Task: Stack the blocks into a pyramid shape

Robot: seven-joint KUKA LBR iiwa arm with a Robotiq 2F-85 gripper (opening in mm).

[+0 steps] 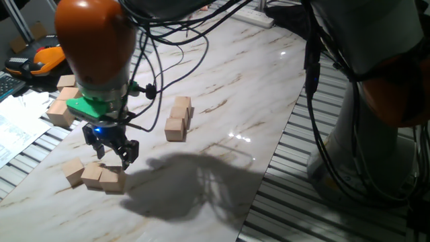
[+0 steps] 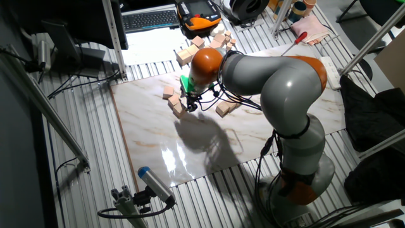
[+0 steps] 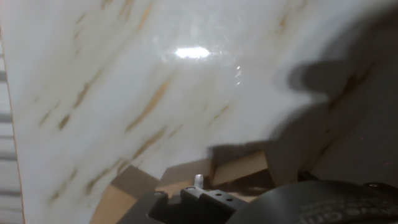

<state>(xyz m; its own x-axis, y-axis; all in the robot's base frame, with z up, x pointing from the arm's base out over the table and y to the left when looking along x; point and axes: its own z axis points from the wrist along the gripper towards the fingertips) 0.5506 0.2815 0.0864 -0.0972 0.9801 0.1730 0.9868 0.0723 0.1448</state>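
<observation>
Three tan blocks sit side by side in a row near the table's front left: [image 1: 74, 171], [image 1: 93, 176], [image 1: 113, 181]. The same row [image 2: 174, 104] shows in the other fixed view. A second small group of blocks [image 1: 177, 121] lies further along the marble top, also seen as the group [image 2: 224, 109]. My gripper [image 1: 112, 152] hangs just above the row's right end, open, with nothing between its fingers. It appears as the gripper [image 2: 188, 105] beside the row. In the hand view, blocks [image 3: 241, 168] show at the bottom edge; the gripper's fingers show there too.
Bigger pale wooden blocks [image 1: 61, 111] are piled at the table's far left edge, next to an orange device [image 1: 41, 59] and papers. The arm's base [image 2: 297, 171] stands beside the marble slab [image 1: 255, 81]. Cables hang around the wrist.
</observation>
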